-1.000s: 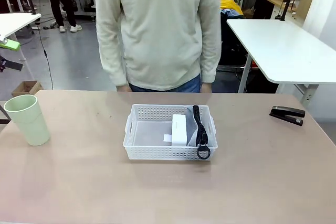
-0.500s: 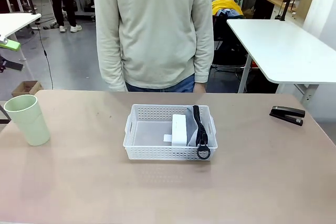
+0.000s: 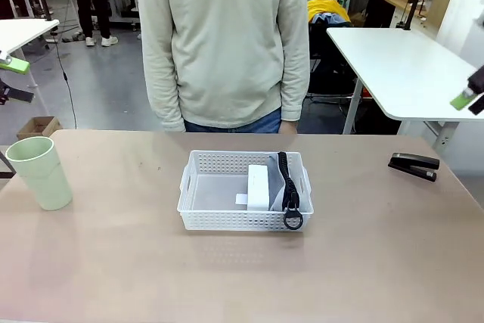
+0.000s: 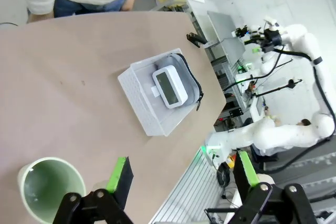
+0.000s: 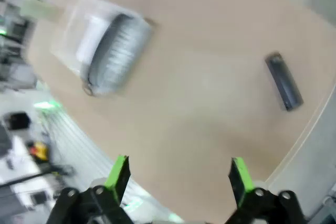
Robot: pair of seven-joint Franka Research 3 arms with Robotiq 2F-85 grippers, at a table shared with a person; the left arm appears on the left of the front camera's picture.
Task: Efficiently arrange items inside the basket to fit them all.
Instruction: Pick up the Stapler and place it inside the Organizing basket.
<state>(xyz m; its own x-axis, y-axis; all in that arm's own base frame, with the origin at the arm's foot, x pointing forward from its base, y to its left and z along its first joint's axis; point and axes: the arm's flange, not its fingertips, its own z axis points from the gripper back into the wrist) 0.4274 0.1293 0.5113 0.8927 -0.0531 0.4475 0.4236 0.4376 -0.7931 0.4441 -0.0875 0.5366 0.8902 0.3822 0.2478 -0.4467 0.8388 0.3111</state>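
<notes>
Shallow white perforated plastic basket (image 3: 221, 219) at middle of beige tabletop (image 3: 363, 251). Inside, toward right end: grey zip pouch with black strap (image 5: 114, 51), small white boxy device (image 3: 259, 185) standing on edge beside it, screen facing left. Pale green plastic cup (image 3: 39, 173) upright near left edge, well apart from basket. Black stapler (image 3: 414, 166) flat near far right edge, outside basket. Left claw (image 4: 182, 162) spread, pinching nothing, high above cup. Right claw (image 5: 179, 165) spread, also pinching nothing, high over tabletop; its view blurred. Person in cream sweater (image 3: 227, 43) stands at far side.

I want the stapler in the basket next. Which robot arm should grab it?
The right one, probably. The stapler lies on the right side of the table, and the open right gripper hangs on that side. The left gripper hovers by the cup.
</notes>
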